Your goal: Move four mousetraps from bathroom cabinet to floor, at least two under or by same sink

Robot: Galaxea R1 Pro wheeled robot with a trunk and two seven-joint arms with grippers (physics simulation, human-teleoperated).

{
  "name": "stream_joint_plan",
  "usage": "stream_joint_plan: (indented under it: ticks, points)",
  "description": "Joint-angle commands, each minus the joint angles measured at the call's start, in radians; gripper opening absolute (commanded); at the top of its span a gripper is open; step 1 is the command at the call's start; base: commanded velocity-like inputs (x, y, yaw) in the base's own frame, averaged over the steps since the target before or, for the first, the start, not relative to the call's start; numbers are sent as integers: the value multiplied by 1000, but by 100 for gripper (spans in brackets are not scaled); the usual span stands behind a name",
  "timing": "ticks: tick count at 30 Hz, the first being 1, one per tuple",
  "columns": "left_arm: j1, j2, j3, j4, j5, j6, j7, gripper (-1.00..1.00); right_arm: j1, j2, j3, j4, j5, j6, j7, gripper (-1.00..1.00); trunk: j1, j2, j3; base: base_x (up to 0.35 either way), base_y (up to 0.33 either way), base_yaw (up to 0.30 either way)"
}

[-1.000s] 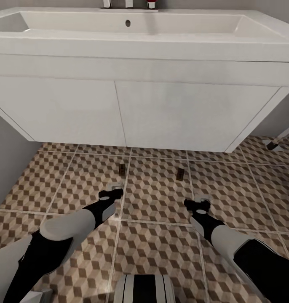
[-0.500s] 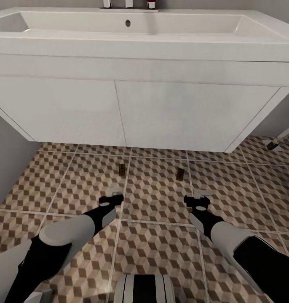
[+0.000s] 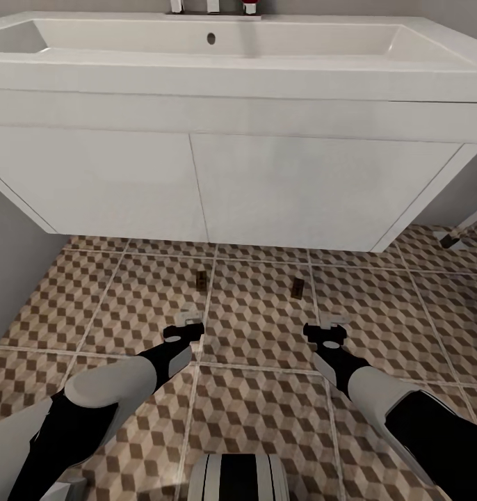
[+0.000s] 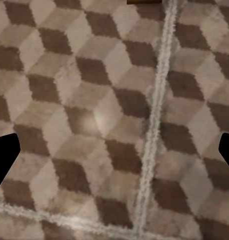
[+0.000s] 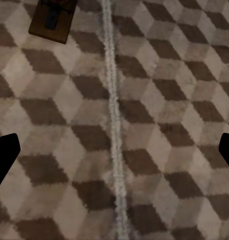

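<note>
Two mousetraps lie on the bathroom floor [image 3: 266,334] just in front of the sink [image 3: 217,49] and its white vanity: one mousetrap [image 3: 201,280] on the left, the other mousetrap [image 3: 297,287] on the right. My left gripper [image 3: 188,321] hovers low over the tiles, a little nearer to me than the left trap, open and empty. My right gripper [image 3: 332,324] is open and empty too, just short of the right trap. In the right wrist view that mousetrap [image 5: 53,20] lies ahead of the open right gripper [image 5: 114,157]. In the left wrist view a mousetrap's edge [image 4: 144,1] shows beyond the open left gripper [image 4: 114,160].
The vanity front [image 3: 266,188] overhangs the floor close ahead. A grey wall [image 3: 12,264] closes the left side. A white object with a dark tip [image 3: 453,238] leans at the far right. My own base [image 3: 238,476] shows at the bottom. A chrome tap [image 3: 212,7] stands behind the basin.
The left gripper has drawn back slightly toward me, away from the two traps; the right one barely moved. The traps have not moved.
</note>
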Motion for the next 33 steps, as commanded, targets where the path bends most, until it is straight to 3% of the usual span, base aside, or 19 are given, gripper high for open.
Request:
stream_joint_plan:
  ticks: [1, 33]
  points:
    - [-1, 0, -8, -3, 8, -4, 7, 100, 0, 0, 9, -1, -11, -2, -3, 100, 0, 0, -1, 0, 0, 0]
    - [-1, 2, -7, -2, 9, -4, 7, 100, 1, 0, 7, -1, -11, -2, -1, 100, 0, 0, -1, 0, 0, 0]
